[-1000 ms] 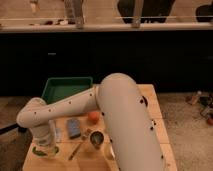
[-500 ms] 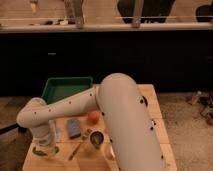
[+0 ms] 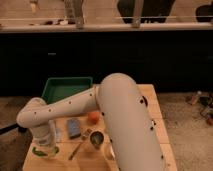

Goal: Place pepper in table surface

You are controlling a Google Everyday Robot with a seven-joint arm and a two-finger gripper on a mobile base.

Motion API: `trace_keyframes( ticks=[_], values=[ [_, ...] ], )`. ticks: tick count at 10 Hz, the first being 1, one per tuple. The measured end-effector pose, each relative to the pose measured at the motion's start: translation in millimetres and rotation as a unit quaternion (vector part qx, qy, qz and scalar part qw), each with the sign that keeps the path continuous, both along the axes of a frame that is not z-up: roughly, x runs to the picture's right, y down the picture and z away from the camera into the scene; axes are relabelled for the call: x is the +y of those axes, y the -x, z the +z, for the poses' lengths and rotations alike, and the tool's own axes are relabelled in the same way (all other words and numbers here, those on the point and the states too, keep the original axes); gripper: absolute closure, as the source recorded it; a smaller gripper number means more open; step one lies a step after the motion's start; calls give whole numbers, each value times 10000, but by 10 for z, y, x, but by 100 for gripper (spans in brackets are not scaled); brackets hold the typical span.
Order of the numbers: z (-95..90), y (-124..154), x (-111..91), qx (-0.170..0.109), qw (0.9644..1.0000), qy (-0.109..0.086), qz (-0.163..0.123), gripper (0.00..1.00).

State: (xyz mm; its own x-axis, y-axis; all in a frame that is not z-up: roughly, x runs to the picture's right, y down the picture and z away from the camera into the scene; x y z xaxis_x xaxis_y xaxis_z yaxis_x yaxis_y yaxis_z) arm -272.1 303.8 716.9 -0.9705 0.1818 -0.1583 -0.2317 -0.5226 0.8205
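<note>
Gripper [image 3: 44, 145] low at lower left, pepper [image 3: 45, 150] under it; jaws' state unclear. Pepper might roll off table [image 3: 155, 107] edge.

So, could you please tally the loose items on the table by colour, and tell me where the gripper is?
Green: 2, the tray and the pepper
Orange: 1, the round fruit
Blue: 1, the flat block
Metallic: 2, the cup and the spoon
Whitish: 1, the item beside the arm
Total: 7
The gripper is low over the table surface, at the pepper near the front left corner.
</note>
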Motion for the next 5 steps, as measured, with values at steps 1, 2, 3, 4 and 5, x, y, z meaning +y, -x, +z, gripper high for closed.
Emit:
trace_keyframes(
  ticks=[1,2,3,4,5],
  values=[
    [0,0,0,0,10000,0,0,43],
    [0,0,0,0,10000,0,0,35],
    [0,0,0,0,10000,0,0,24],
    [0,0,0,0,10000,0,0,20],
    [0,0,0,0,10000,0,0,20]
  ],
)
